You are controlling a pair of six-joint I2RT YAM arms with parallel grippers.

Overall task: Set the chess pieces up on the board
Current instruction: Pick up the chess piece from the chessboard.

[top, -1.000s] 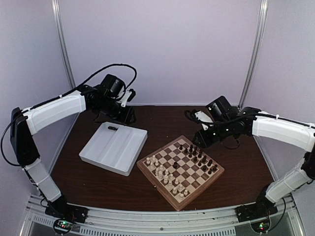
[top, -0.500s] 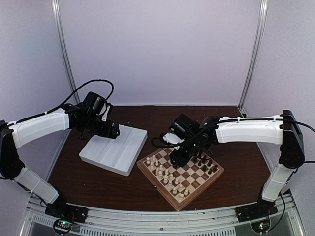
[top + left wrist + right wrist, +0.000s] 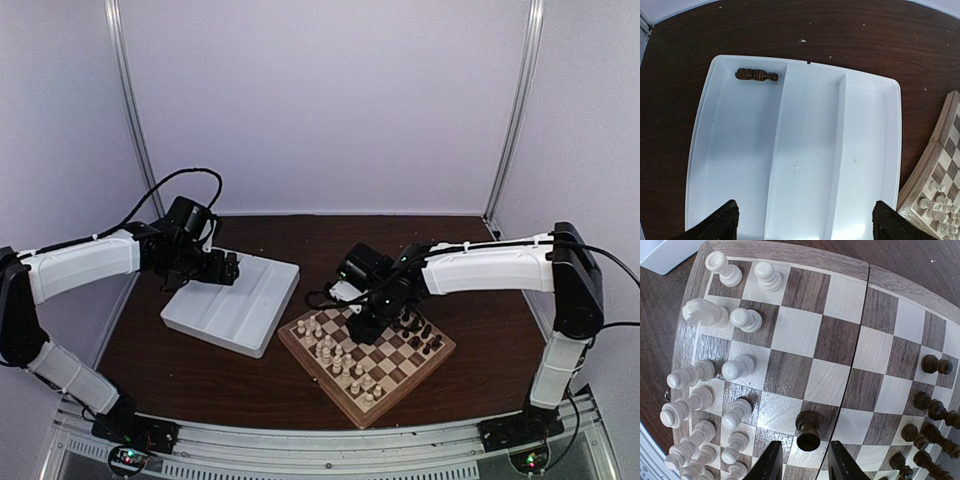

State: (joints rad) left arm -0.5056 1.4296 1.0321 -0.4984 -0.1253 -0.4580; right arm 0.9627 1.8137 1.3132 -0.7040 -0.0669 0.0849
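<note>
As the right gripper (image 3: 806,456) gapes, a dark piece (image 3: 807,430) stands ahead

Left arm (image 3: 85,262) reaches in from nine o'clock, and the left gripper (image 3: 805,215) faces down at a slant, jaws spread wide! Right arm (image 3: 490,265) stretches across from three o'clock toward centre, right gripper (image 3: 805,452) tipped down with its fingers only narrowly parted.
</note>
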